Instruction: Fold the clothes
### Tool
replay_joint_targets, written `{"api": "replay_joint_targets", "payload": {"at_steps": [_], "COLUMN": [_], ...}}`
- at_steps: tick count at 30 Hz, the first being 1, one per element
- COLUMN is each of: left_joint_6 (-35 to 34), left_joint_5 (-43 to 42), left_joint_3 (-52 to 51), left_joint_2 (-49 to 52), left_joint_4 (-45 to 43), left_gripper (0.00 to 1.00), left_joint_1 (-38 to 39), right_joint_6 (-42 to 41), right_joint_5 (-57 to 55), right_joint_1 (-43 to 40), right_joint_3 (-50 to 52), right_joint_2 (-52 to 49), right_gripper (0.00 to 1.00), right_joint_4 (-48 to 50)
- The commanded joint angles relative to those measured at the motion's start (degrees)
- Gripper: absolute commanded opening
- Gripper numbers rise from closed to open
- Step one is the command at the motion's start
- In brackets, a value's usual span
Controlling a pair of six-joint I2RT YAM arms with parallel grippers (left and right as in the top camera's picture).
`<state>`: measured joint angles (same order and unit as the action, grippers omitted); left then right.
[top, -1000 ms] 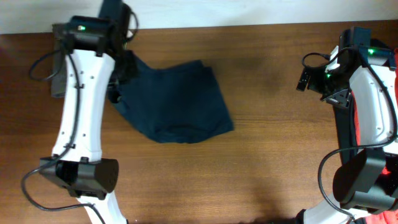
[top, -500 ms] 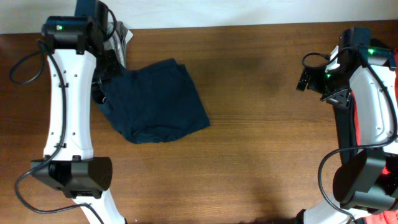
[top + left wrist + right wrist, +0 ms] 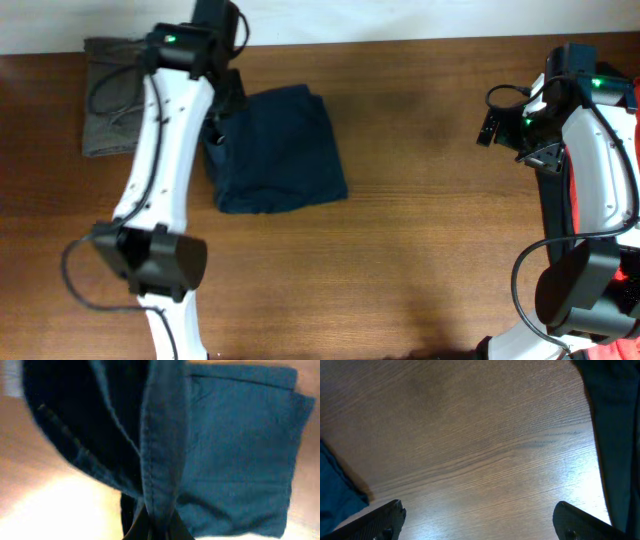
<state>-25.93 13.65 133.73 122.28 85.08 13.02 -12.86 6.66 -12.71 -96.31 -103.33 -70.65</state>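
Observation:
The dark navy garment [image 3: 285, 150] lies folded into a rough rectangle left of the table's middle. My left gripper [image 3: 218, 122] is at its left edge, shut on a raised fold of the navy cloth [image 3: 162, 435]; its fingertips [image 3: 172, 529] pinch the fold at the bottom of the left wrist view. Grey-khaki trousers [image 3: 108, 95] lie folded at the back left. My right gripper [image 3: 490, 125] hovers open and empty over bare wood at the right, fingers [image 3: 385, 520] wide apart. A corner of the navy garment [image 3: 335, 495] shows at the left of the right wrist view.
Red cloth [image 3: 575, 200] shows behind the right arm at the table's right edge, and more at the bottom right corner [image 3: 610, 352]. A dark fabric edge [image 3: 615, 435] fills the right side of the right wrist view. The table's back edge [image 3: 400, 42] runs along the top.
My left arm swung left, then back right, carrying the navy cloth's edge; the garment now lies more compact and squarer. The grey trousers are uncovered. The right arm has not moved.

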Motion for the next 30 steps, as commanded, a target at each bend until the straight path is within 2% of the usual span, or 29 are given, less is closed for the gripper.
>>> {"api": "replay_joint_targets", "payload": {"at_steps": [1,10,17,30], "left_joint_6": [-2.8,-4.9,-4.9,-4.9], "left_joint_5": [-2.0,-3.0,-3.4,-5.9], "left_joint_3": [0.1,0.1,0.1,0.1], "left_joint_2": [4.1,6.0,8.2,11.8], "left_joint_4": [-4.2,-13.7,-15.0,-18.3], "left_gripper": [0.04,0.06,0.12,0.12], "left_joint_1": [1.9,6.5,9.5,12.6], "right_joint_6": [0.4,0.4,0.4,0.4], "right_joint_5": [-0.7,-0.7,-0.7,-0.7], "right_joint_1": [-0.2,-0.2,-0.2,-0.2], "right_joint_3": [-0.3,-0.3,-0.3,-0.3], "right_joint_2": [0.3,0.3,0.3,0.3], "right_gripper": [0.99,0.99,0.99,0.99], "right_joint_4": [-0.1,-0.1,-0.1,-0.1]}}
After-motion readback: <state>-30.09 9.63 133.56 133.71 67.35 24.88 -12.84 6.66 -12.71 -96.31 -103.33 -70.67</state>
